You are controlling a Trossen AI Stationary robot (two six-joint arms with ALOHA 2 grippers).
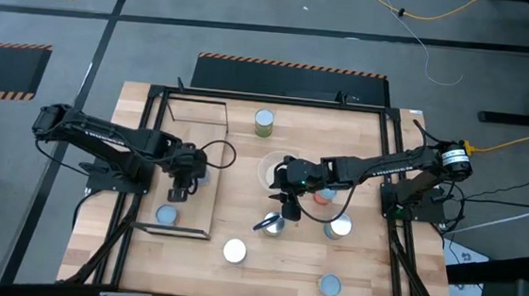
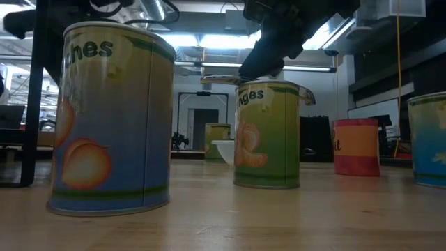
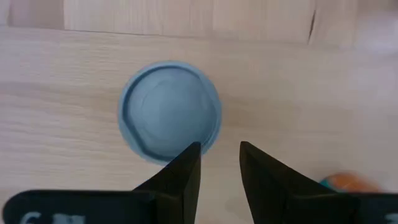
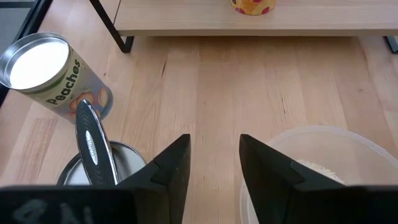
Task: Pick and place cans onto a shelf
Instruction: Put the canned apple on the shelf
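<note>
The right end effector (image 1: 290, 207), fingers parted and empty, hovered at centre frame just above an upright can (image 1: 273, 225) bearing a utensil (image 1: 265, 223); the left end effector (image 1: 178, 194), also open, hung over the shelf (image 1: 207, 177) and its blue-topped can (image 1: 166, 215).

The white-topped can (image 4: 53, 78) reads "Peaches" on its side, the nearest can (image 2: 111, 115) in the low view shows "ches", the middle can (image 2: 266, 132) shows "nges", and lettering on the orange can (image 2: 356, 146) is not legible.
</note>
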